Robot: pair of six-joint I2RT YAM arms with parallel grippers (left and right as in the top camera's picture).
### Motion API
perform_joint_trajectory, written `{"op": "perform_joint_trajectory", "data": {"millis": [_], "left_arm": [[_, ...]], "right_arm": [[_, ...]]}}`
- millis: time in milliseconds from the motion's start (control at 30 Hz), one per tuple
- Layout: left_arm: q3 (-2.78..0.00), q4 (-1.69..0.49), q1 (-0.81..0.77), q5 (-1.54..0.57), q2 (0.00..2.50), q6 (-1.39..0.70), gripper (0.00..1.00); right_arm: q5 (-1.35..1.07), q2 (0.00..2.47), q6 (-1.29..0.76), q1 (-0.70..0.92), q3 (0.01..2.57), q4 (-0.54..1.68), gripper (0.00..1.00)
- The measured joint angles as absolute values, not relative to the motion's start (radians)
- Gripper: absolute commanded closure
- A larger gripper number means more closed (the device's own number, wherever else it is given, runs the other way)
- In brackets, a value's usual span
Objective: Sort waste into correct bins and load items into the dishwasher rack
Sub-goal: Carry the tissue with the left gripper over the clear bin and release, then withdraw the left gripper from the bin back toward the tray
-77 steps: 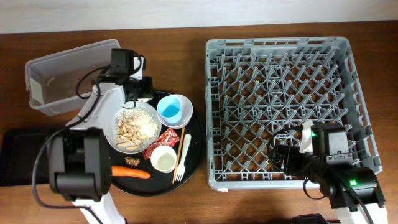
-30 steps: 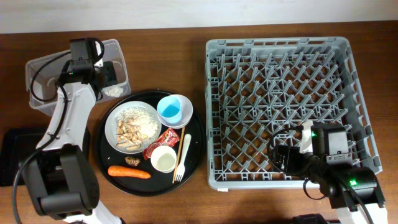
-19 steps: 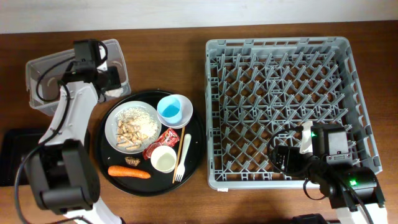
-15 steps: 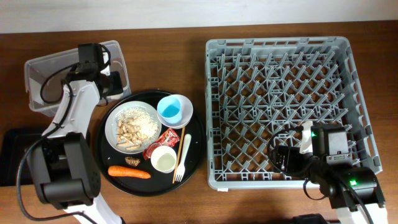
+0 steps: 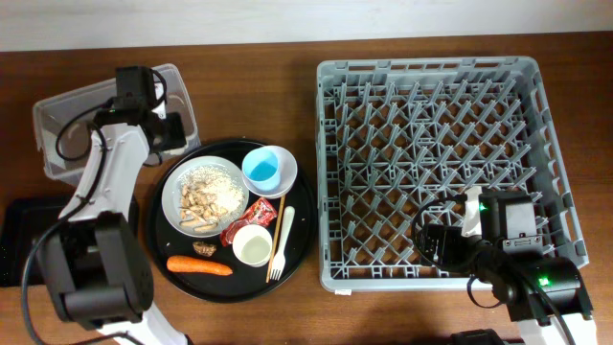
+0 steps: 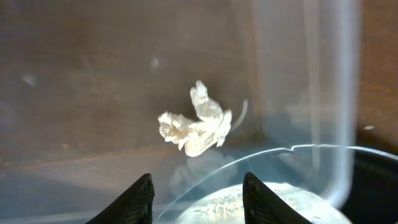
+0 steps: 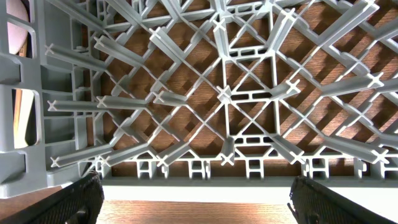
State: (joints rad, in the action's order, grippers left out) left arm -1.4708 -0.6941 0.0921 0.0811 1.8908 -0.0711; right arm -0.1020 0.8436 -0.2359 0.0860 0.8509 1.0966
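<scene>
One crumpled white scrap (image 6: 198, 127) is lying in the clear tub (image 5: 67, 115) below your spread, empty left gripper (image 6: 198, 183). You're sorting waste; next you're prob. needing the red wrapper (image 5: 253, 215), 4 o'clock. Your right gripper (image 7: 194, 190) is hanging spread over the rack (image 5: 431, 72).

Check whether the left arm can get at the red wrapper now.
Probably yes. The left gripper is open and empty by the clear tub, next to the round tray, and nothing covers the red wrapper. It lies tight between the plate and white cup, leaving little finger room.
</scene>
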Motion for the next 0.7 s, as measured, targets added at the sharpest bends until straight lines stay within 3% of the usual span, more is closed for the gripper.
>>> {"op": "perform_joint_trajectory", "data": {"millis": [500, 700], "left_arm": [[-1.517, -0.551, -0.028, -0.141, 1.825, -0.071, 0.50], [-1.517, -0.527, -0.061, -0.162, 1.915, -0.071, 0.44]], "right_arm": [[-0.102, 0.844, -0.236, 0.086, 0.851, 1.097, 0.01], [-0.102, 0.844, -0.236, 0.086, 0.851, 1.097, 0.01]]}}
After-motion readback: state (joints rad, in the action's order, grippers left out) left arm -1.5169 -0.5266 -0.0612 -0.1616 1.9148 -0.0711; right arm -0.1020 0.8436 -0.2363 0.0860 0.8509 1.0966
